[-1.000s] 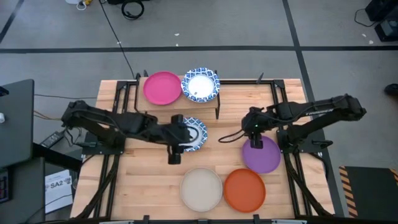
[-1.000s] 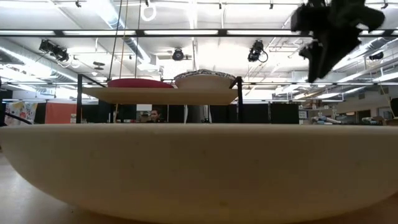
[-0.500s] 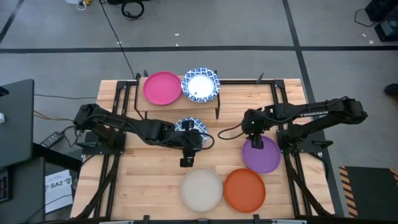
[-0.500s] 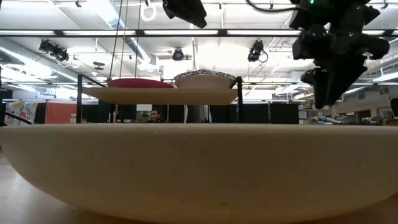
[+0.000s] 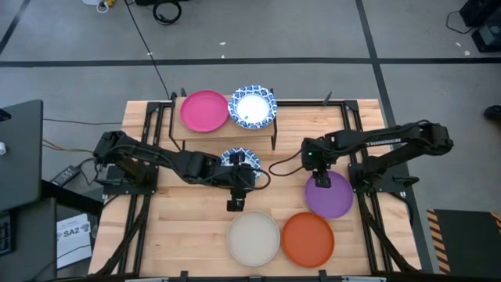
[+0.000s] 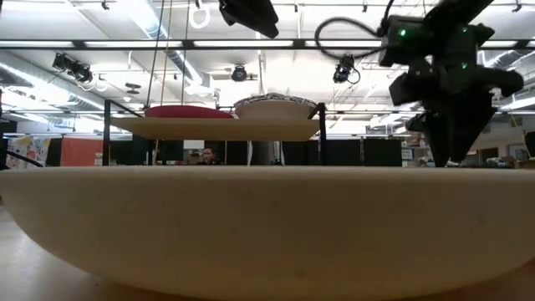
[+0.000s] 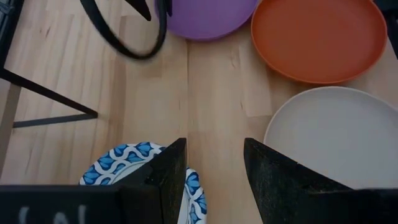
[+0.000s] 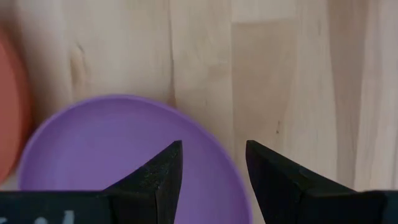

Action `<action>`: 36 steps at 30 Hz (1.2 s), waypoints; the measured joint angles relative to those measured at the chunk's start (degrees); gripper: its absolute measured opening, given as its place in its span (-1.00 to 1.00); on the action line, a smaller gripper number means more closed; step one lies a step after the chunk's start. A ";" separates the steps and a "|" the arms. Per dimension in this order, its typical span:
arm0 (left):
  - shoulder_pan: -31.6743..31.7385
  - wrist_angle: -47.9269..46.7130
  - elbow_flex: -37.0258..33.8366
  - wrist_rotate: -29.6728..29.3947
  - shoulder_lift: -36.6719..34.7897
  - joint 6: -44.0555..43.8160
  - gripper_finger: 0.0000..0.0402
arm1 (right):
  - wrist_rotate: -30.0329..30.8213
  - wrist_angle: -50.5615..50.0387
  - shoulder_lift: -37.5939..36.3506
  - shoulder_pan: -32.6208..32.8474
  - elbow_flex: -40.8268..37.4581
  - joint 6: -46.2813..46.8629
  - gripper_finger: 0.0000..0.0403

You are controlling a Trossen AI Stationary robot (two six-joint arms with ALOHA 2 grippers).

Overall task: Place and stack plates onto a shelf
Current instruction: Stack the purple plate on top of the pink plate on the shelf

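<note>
Broadly, the plank-topped wooden surface [image 5: 196,227] carries everything, with both dark arms reaching in over it from its two sides. At its far edge stands the shelf [image 5: 223,135], a low stand with a light wood top and black legs. On the shelf's top lie the pink plate [image 5: 203,110] to the left and a blue-rimmed white plate [image 5: 252,106] just beside it to the right; whether more plates are stacked under that one cannot be told from above. In the low view the same two sit side by side on the shelf top.

On the surface itself, the purple plate [image 5: 329,196] lies to the right, the orange plate [image 5: 308,239] near the front edge, and the beige plate [image 5: 253,238] just beside the orange one; the beige plate's rim fills the low view. A second blue-patterned plate [image 5: 244,159] lies in front of the shelf, partly covered by the left arm.

The left gripper [image 5: 234,205] hangs over bare wood between that plate and the beige one; its fingers [image 7: 168,177] stand apart with nothing between them. The right gripper [image 5: 321,179] hovers above the far rim of the purple plate, its fingers [image 8: 163,171] also parted and empty, the purple rim showing in the gap below.
</note>
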 joint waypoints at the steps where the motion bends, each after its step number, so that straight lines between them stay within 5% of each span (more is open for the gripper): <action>1: 0.01 0.04 0.00 0.00 0.00 0.00 -0.17 | 0.22 0.01 0.89 -0.09 0.00 -0.14 -0.09; 16: 0.01 -0.01 0.00 0.57 0.00 -0.37 -0.17 | 3.66 0.36 13.46 -0.25 0.00 -3.74 -0.12; 30: -0.02 -4.31 0.00 -0.15 -4.50 -1.18 -0.17 | 3.67 0.06 13.34 -0.23 0.04 -4.13 -0.78; 36: -2.94 -11.73 0.02 -10.47 -11.46 -5.59 -0.17 | 3.16 -0.40 13.04 -0.28 0.20 -4.96 -0.90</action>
